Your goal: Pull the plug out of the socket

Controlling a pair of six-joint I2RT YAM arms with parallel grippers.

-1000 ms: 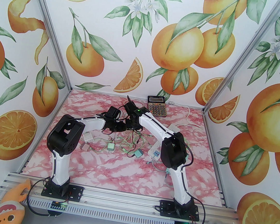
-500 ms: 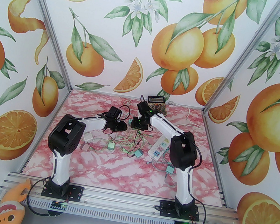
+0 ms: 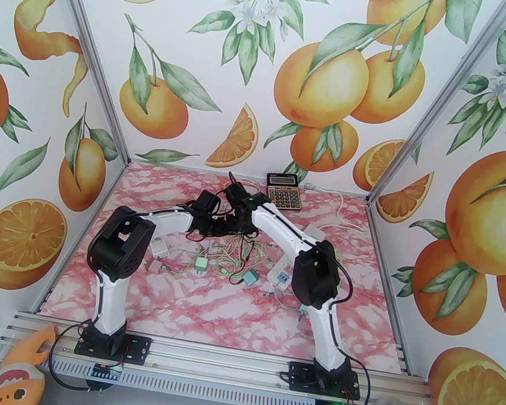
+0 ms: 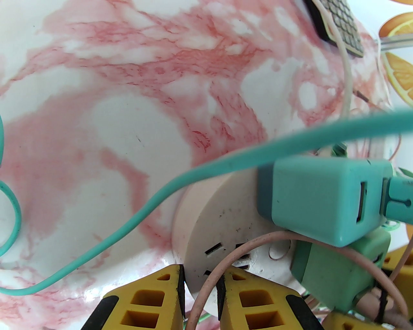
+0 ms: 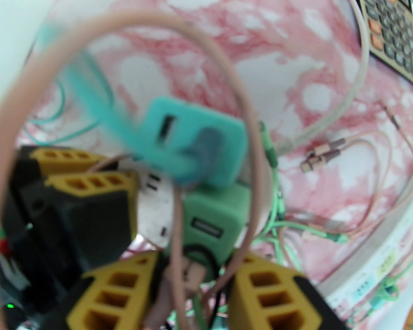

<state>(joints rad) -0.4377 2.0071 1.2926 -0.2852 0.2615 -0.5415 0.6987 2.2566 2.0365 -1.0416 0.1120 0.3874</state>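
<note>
A round white socket (image 4: 219,225) lies among cables at the middle of the table. A teal plug (image 4: 316,199) and a green plug (image 4: 335,274) sit in it. My left gripper (image 4: 200,290) is shut on the socket's near rim, and a pink cable crosses between its yellow fingers. In the right wrist view the teal plug (image 5: 206,141) is blurred above the green plug (image 5: 213,219). My right gripper (image 5: 195,290) is open around a pink plug (image 5: 190,277) just below the green one. From above, both grippers (image 3: 225,226) (image 3: 236,225) meet over the socket.
A white power strip (image 3: 283,273) lies under the right arm. A calculator (image 3: 284,191) stands at the back edge. Loose plugs (image 3: 201,263) (image 3: 250,277), a white adapter (image 3: 159,248) and tangled thin cables (image 3: 236,251) lie in front of the grippers.
The right arm swung out to the right and back half a second ago, and now stands at the socket again, as one second ago. The left arm has hardly moved.
</note>
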